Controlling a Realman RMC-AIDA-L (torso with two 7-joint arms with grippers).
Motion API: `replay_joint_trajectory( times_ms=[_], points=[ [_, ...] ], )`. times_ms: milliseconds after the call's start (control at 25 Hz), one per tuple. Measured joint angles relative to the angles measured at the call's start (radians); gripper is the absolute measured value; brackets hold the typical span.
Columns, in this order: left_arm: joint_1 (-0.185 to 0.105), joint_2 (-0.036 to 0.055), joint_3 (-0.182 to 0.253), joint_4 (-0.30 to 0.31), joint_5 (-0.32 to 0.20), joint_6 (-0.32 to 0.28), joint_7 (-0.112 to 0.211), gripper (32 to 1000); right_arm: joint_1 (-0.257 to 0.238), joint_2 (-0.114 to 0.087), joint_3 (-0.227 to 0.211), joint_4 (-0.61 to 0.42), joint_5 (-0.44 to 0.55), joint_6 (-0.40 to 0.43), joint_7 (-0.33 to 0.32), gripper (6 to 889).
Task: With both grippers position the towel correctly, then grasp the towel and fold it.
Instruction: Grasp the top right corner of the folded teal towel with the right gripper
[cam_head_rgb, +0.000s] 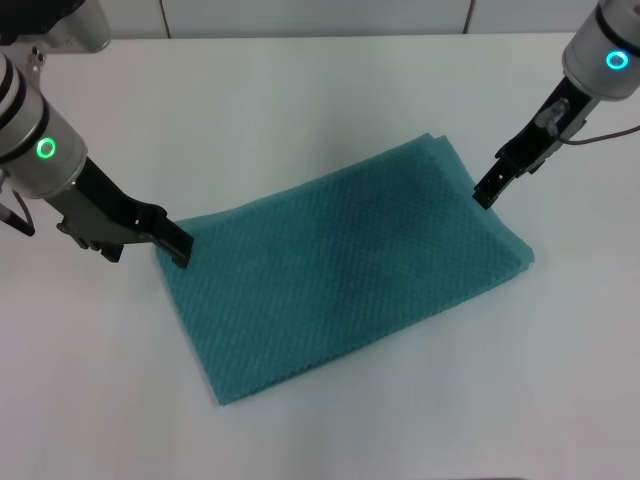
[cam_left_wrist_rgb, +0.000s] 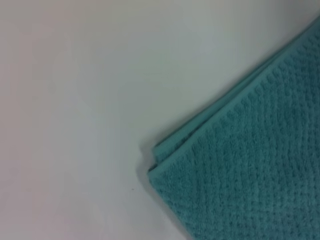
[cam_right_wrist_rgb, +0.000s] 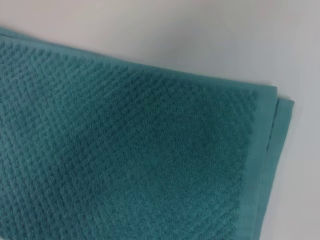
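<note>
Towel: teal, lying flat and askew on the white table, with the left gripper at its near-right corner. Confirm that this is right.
Not quite. The left gripper is at the left corner of the towel, as the head view shows. The rest holds: the towel is teal and lies flat and askew on the white table.

Waffle-weave cloth towel (cam_head_rgb: 345, 270), matt

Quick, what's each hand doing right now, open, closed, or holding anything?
Left hand: at the towel's left corner; open, holding nothing.
Right hand: over the towel's right edge; open or closed cannot be told.
</note>
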Motion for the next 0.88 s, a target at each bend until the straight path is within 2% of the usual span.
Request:
replay_joint_trajectory(
  times_ms=[200,560,680,880],
  points=[
    [-0.004,-0.0006,0.001,0.000,-0.001,-0.001,0.000,908,0.000,0.000,0.000,0.000,0.000,0.000,0.000,852],
    [-0.012,-0.0016,0.007,-0.002,-0.037,0.000,0.000,909,0.001,0.000,0.000,0.000,0.000,0.000,0.000,851],
    [-0.016,-0.0016,0.026,-0.002,-0.067,-0.002,0.000,909,0.001,0.000,0.000,0.000,0.000,0.000,0.001,851],
    [-0.024,-0.0016,0.040,-0.003,-0.070,-0.004,-0.001,908,0.002,0.000,0.000,0.000,0.000,0.011,0.003,851]
  ],
)
